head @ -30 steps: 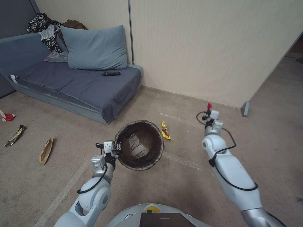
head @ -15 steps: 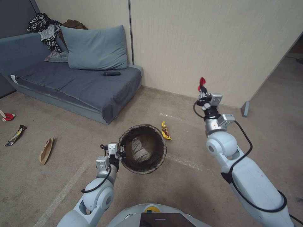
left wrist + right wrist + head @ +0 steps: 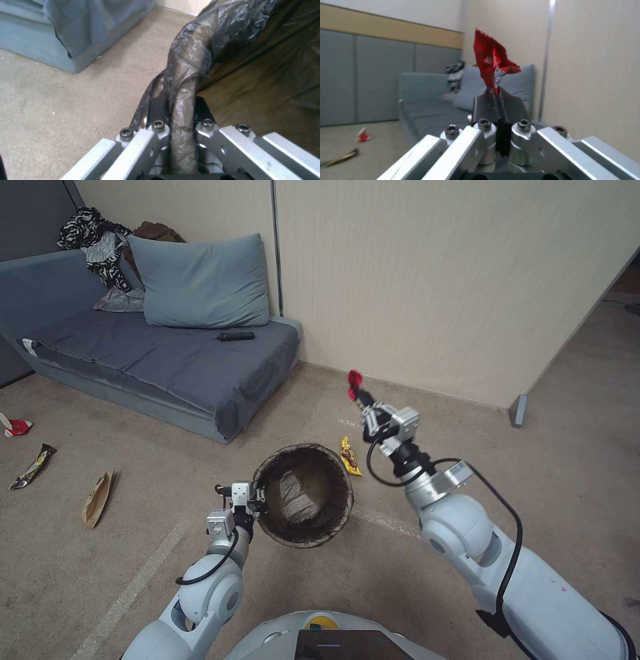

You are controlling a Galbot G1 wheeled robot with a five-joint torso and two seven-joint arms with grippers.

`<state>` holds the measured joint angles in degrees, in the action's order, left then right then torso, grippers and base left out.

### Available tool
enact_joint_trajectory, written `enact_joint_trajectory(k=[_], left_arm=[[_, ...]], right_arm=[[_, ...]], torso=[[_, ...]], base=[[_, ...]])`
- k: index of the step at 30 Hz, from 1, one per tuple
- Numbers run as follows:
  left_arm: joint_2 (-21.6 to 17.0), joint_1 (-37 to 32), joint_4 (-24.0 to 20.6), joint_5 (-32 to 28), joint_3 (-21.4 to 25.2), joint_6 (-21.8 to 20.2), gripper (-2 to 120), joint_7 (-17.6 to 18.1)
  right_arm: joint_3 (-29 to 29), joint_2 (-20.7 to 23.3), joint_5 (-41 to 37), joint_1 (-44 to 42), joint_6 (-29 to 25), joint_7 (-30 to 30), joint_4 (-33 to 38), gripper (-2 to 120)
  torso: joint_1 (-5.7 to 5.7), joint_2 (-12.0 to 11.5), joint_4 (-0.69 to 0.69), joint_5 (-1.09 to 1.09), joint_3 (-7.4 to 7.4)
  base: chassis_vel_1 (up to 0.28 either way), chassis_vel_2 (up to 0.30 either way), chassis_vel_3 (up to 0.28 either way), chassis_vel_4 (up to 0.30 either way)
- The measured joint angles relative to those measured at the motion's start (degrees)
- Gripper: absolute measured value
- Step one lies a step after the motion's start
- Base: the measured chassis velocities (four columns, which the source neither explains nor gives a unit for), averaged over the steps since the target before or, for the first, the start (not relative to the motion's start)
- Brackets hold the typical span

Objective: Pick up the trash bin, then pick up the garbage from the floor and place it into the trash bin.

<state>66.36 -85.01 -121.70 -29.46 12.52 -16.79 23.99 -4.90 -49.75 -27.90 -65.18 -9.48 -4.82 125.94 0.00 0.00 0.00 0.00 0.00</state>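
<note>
Carrying a red wrapper (image 3: 354, 377) pinched in its closed fingers, the right gripper (image 3: 363, 400) hovers just beyond the trash bin (image 3: 303, 493), to its right. The left gripper (image 3: 257, 499) clamps the bin's bagged rim, holding it off the floor (image 3: 400, 553). Next the wrapper needs bringing over the opening, then releasing.

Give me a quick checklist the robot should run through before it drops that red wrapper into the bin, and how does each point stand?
1. Right gripper shut on the red wrapper: ok.
2. Left gripper clamped on the trash bin rim: ok.
3. Bin mouth open and facing up: ok.
4. Wrapper above the bin mouth: not ok, it is beyond the far rim.
5. Yellow wrapper left on the floor: not ok.
</note>
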Motion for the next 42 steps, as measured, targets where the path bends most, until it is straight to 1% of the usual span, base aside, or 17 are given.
enact_joint_trajectory(k=[1, 5, 6, 9, 10, 13, 14, 16, 22, 27, 31, 33, 37, 38, 40, 41, 42], left_arm=[[0.00, 0.00, 0.00, 0.00, 0.00, 0.00, 3, 0.00], [0.29, 0.07, 0.11, 0.16, -0.11, 0.00, 3, 0.00], [0.29, 0.07, 0.11, 0.16, -0.11, 0.00, 3, 0.00], [0.71, 0.17, 0.23, 0.37, -0.15, 0.00, 3, 0.00], [0.71, 0.17, 0.23, 0.37, -0.15, 0.00, 3, 0.00], [0.96, 0.22, 0.23, 0.44, -0.04, 0.01, 3, 0.00], [0.96, 0.22, 0.23, 0.44, -0.04, 0.01, 3, 0.00], [1.04, 0.19, 0.15, 0.44, 0.16, 0.02, 3, 0.00], [1.20, 0.20, -0.06, 0.44, 0.30, 0.05, 3, 0.00], [1.35, 0.39, -0.52, 0.39, 0.36, 0.12, 3, 0.04], [1.42, 0.40, -0.68, 0.38, 0.39, 0.13, 3, 0.06], [1.42, 0.38, -0.71, 0.37, 0.39, 0.13, 3, 0.06], [1.47, 0.15, -0.76, 0.39, 0.43, 0.19, 3, 0.07], [1.47, 0.15, -0.76, 0.39, 0.43, 0.19, 3, 0.07], [1.51, 0.10, -0.76, 0.41, 0.47, 0.23, 3, 0.07], [1.51, 0.10, -0.76, 0.41, 0.47, 0.23, 3, 0.07], [1.54, 0.06, -0.76, 0.44, 0.47, 0.24, 3, 0.07]], right_arm=[[0.00, 0.00, 0.00, 0.00, 0.00, 0.00, 0.00, 0], [5.17, 1.69, 1.99, -0.09, -0.66, 1.86, -0.71, 0], [5.17, 1.69, 1.99, -0.09, -0.66, 1.86, -0.71, 0], [9.39, 2.55, 4.12, 0.21, -0.92, 2.33, -1.94, 0], [9.39, 2.55, 4.12, 0.21, -0.92, 2.33, -1.94, 0], [13.34, 2.71, 6.36, 0.69, -1.25, 2.46, -3.91, 0], [13.34, 2.71, 6.36, 0.69, -1.25, 2.46, -3.91, 0], [15.41, 2.29, 7.62, 0.98, -1.44, 2.47, -5.40, 0], [17.85, 1.52, 9.27, 1.23, -1.58, 2.45, -7.78, 0], [20.17, 0.60, 11.54, 1.73, -2.30, 2.24, -12.26, 0], [21.05, 0.06, 12.56, 2.10, -2.43, 1.21, -14.39, 1], [21.19, -0.02, 12.74, 2.18, -2.43, 0.87, -14.67, -1], [21.50, -0.27, 13.14, 2.22, -2.02, -1.13, -15.02, 19], [21.50, -0.27, 13.14, 2.22, -2.02, -1.13, -15.02, 19], [21.46, -0.31, 13.14, 1.98, -1.80, -1.50, -14.82, 27], [21.46, -0.31, 13.14, 1.98, -1.80, -1.50, -14.82, 27], [21.33, -0.31, 13.13, 1.71, -1.69, -1.71, -14.58, 33]], torso=[[0.00, 0.00, 0.00, 0.00, 0.00], [0.00, 0.00, 0.00, 0.00, 0.00], [0.00, 0.00, 0.00, 0.00, 0.00], [0.00, 0.00, 0.00, 0.00, 0.00], [0.00, 0.00, 0.00, 0.00, 0.00], [0.00, 0.00, 0.00, 0.00, 0.00], [0.00, 0.00, 0.00, 0.00, 0.00], [0.00, 0.00, 0.00, 0.00, 0.01], [0.00, 0.00, 0.01, 0.00, 0.01], [0.00, 0.00, 0.00, 0.00, 0.01], [0.00, 0.00, 0.00, 0.00, 0.01], [0.00, 0.00, 0.00, 0.00, 0.01], [0.00, 0.00, 0.01, 0.00, 0.01], [0.00, 0.00, 0.01, 0.00, 0.01], [0.00, 0.00, 0.00, 0.01, 0.01], [0.00, 0.00, 0.00, 0.01, 0.01], [0.00, 0.00, 0.00, 0.00, 0.01]], base=[[0.000, 0.000, 0.000, 0.000], [0.000, 0.000, 0.000, 0.000], [0.000, 0.000, 0.000, 0.000], [0.000, 0.000, 0.000, 0.000], [0.000, 0.000, 0.000, 0.000], [0.000, 0.000, 0.000, 0.000], [0.000, 0.000, 0.000, 0.000], [0.000, 0.000, 0.000, 0.000], [0.000, 0.000, 0.000, 0.000], [0.000, 0.000, 0.000, 0.000], [0.000, 0.000, 0.000, 0.000], [0.000, 0.000, 0.000, 0.000], [0.000, 0.000, 0.000, 0.000], [0.000, 0.000, 0.000, 0.000], [0.000, 0.000, 0.000, 0.000], [0.000, 0.000, 0.000, 0.000], [0.000, 0.000, 0.000, 0.000]])
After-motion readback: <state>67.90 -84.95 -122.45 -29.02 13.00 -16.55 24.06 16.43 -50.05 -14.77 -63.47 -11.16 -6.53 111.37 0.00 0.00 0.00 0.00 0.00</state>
